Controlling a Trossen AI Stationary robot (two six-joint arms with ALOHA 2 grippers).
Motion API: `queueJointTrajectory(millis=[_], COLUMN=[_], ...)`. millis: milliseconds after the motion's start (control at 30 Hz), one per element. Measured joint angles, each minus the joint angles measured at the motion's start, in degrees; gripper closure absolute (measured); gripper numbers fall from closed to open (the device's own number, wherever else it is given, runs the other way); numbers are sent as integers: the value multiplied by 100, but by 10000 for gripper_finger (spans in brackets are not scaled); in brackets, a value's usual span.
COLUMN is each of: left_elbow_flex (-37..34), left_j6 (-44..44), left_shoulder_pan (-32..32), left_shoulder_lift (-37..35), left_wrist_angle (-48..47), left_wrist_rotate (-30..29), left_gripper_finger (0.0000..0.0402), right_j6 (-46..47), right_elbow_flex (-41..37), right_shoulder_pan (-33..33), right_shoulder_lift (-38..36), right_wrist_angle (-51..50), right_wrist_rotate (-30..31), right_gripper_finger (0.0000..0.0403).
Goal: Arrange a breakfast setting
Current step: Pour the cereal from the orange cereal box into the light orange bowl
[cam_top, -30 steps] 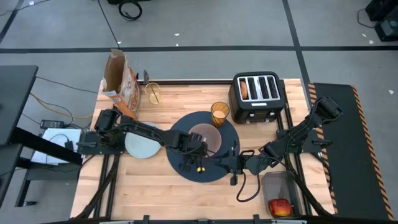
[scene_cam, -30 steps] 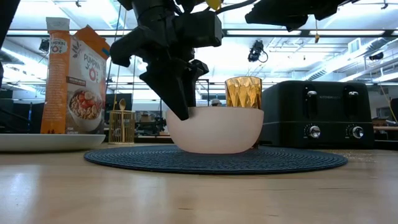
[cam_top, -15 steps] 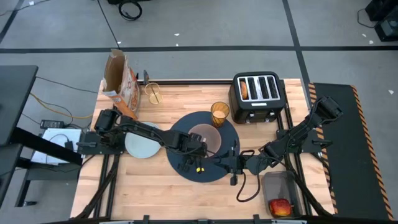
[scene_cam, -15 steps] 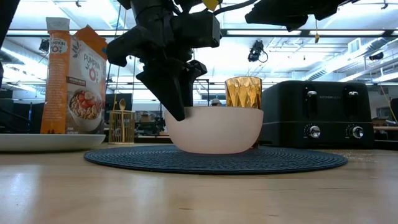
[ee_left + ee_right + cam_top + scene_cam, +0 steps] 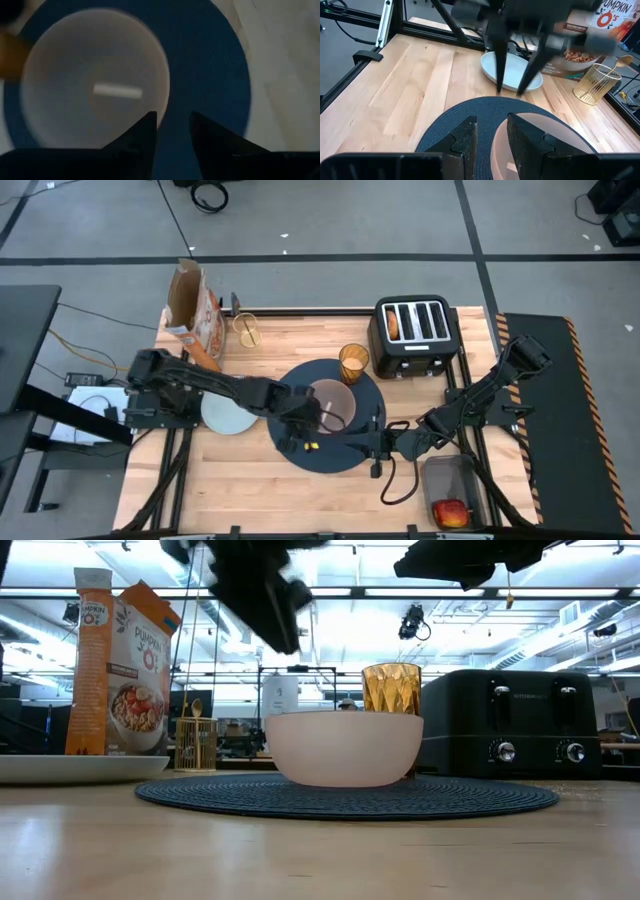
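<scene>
Apple (image 5: 450,512) waits nearest, off the tabletop (image 5: 250,480) in a tray. Pink bowl (image 5: 330,402) sits on the dark-blue mat (image 5: 300,452), amber tumbler (image 5: 353,362) at its far edge; the plate (image 5: 227,415) lies beside the mat, the bagel (image 5: 393,324) in the toaster (image 5: 415,332). Left gripper (image 5: 300,424) hovers above the bowl, fingers (image 5: 142,135) released, empty. Right gripper (image 5: 372,442) is held high over the mat's edge, fingers parted.
</scene>
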Motion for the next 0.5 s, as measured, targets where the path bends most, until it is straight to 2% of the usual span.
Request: queueJointTrajectory(millis=[100, 367, 500], left_elbow_flex=[0, 7, 7], left_j6=[-630, -3016, -3909], left_shoulder_pan=[9, 74, 290], left_shoulder_lift=[-545, -2131, -3026], left_wrist_angle=[-603, -2930, -3381], left_wrist_rotate=[-299, -1879, -2070], left_gripper_finger=[279, 275, 244], right_j6=[-14, -52, -120], right_elbow_flex=[0, 0, 0], right_shoulder_pan=[0, 0, -29], right_shoulder_lift=[0, 0, -2], right_wrist_angle=[0, 85, 146], right_wrist_rotate=[19, 373, 374], right_gripper_finger=[286, 286, 286])
